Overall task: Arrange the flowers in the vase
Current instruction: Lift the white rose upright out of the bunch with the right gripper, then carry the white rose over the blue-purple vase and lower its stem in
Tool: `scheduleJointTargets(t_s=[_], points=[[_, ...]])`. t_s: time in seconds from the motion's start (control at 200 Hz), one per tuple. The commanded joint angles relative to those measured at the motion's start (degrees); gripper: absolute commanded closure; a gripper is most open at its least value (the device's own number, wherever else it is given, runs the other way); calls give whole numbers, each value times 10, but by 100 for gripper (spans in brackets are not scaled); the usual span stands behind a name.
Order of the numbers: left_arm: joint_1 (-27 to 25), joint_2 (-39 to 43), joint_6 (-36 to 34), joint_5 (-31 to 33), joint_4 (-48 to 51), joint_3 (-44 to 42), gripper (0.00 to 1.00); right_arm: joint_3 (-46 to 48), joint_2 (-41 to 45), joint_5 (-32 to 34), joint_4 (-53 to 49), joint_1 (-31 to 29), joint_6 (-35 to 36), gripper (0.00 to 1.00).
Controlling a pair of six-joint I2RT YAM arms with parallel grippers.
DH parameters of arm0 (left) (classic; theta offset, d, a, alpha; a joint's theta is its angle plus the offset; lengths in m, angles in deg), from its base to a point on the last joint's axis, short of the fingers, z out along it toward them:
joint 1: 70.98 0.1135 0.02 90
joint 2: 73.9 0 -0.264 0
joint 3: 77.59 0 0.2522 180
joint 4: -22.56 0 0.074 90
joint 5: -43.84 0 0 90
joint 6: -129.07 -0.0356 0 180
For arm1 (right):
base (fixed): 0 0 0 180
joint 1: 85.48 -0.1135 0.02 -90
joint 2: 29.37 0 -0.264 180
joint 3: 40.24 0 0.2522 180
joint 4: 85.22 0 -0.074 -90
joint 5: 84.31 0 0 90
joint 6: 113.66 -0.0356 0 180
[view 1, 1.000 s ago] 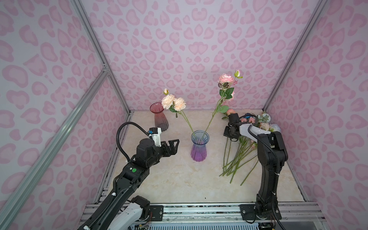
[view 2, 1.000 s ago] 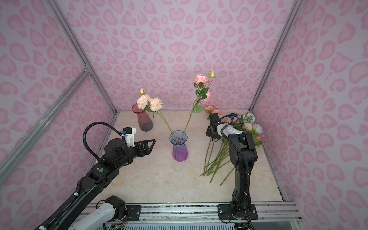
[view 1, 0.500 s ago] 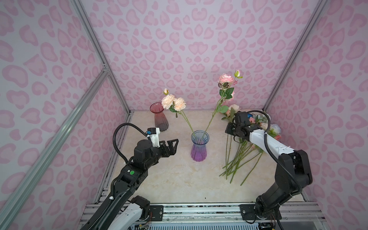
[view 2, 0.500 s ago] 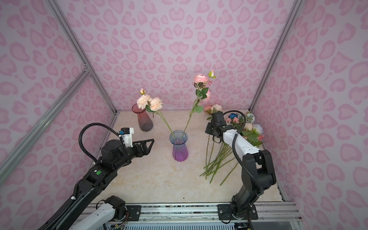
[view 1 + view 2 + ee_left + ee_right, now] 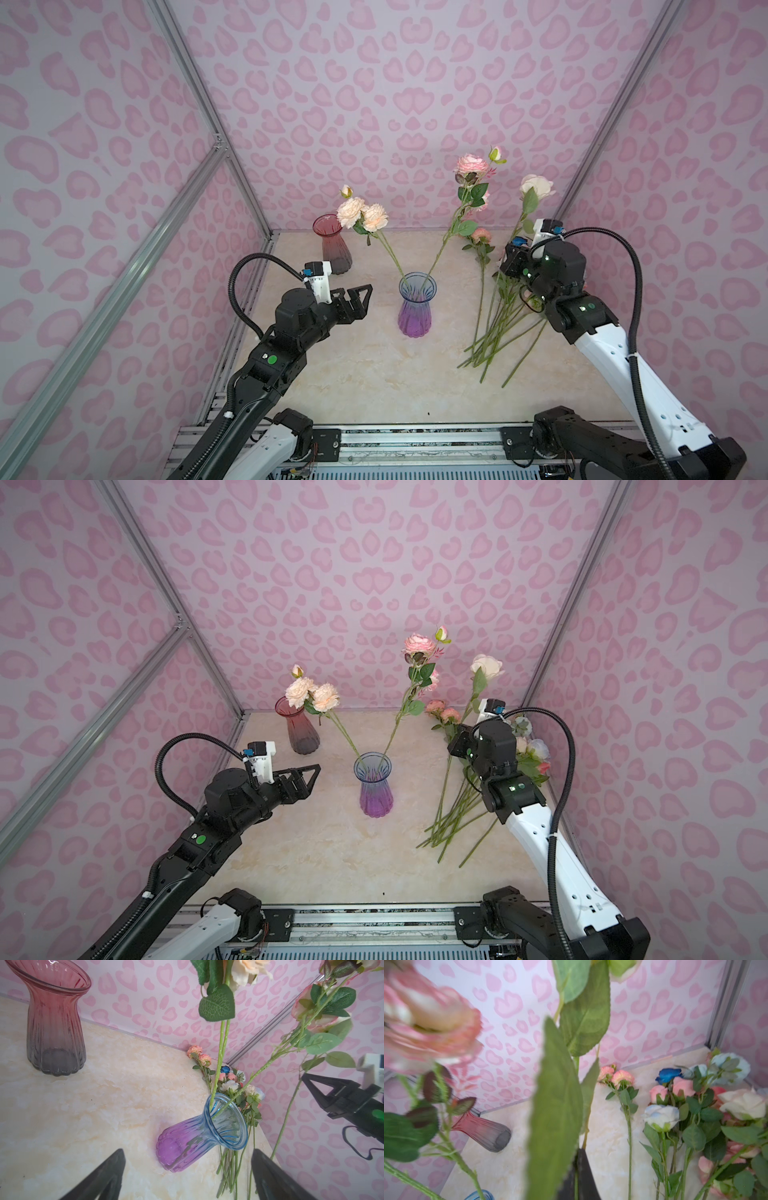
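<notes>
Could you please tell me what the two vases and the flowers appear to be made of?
The blue-purple vase and the red vase look like glossy, ribbed tinted glass: both are see-through. The cream rose and the other flowers seem artificial, probably matte fabric petals and leaves on plastic stems, judging by the printed-looking leaf veins.

The cream marbled surface [image 5: 353, 374] carried a purple vase [image 5: 414, 316] standing upright near its middle and a red vase [image 5: 334, 249] upright near the back left corner. Along the right side, loose flowers [image 5: 661, 1114] lay heaped, their stems fanned toward the front.
</notes>
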Motion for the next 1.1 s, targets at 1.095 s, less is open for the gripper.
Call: scheduleJointTargets(t_s=[1.095], points=[[1, 96, 93, -46, -85, -123, 4, -268, -220, 47, 226, -273, 140, 100]])
